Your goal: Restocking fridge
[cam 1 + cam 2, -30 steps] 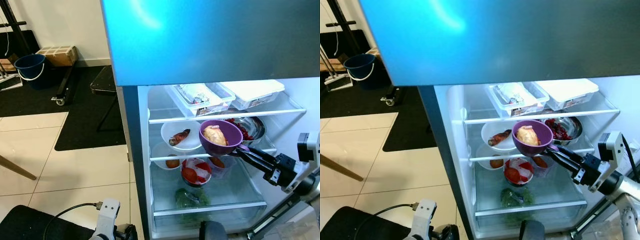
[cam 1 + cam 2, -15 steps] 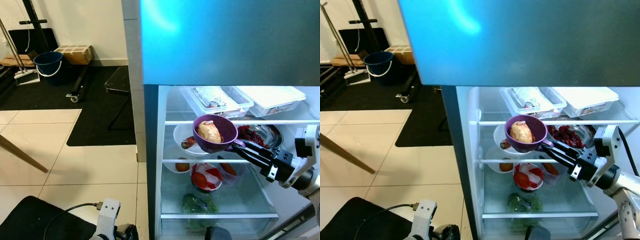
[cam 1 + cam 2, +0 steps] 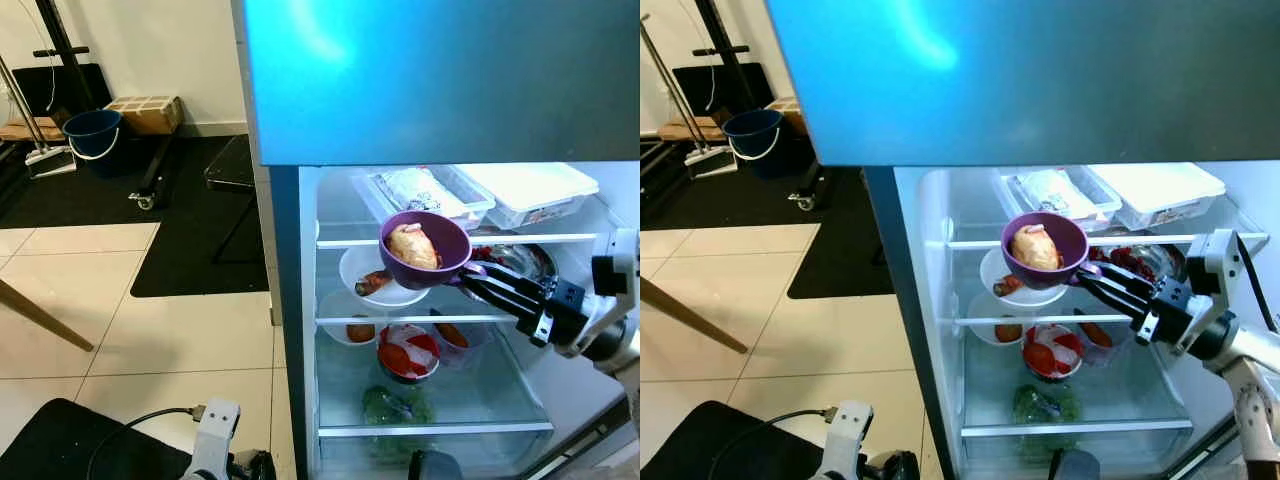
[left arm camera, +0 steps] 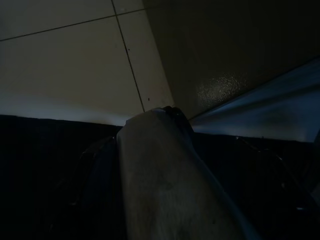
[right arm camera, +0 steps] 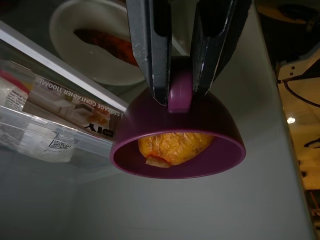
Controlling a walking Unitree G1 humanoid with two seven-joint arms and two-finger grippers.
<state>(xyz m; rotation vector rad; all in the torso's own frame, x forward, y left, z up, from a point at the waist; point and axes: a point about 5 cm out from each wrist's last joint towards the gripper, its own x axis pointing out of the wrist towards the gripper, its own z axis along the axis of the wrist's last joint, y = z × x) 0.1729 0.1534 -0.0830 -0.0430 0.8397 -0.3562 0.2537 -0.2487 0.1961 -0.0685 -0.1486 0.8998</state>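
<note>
The open white fridge (image 3: pixel 300 330) has three lit levels. On the top glass shelf (image 3: pixel 345 241) sit two clear plastic containers (image 3: pixel 425 195), side by side. The middle glass shelf (image 3: pixel 335 320) carries a round white plate with a reddish piece of food (image 3: pixel 375 285) and, to its right, a shiny steel bowl of dark red food (image 3: pixel 520 258). The lowest clear level (image 3: pixel 345 405) holds a small bowl of brown pieces (image 3: pixel 358 330), a red-and-white wrapped pack (image 3: pixel 405 355) and a green leafy bundle (image 3: pixel 392 408).
</note>
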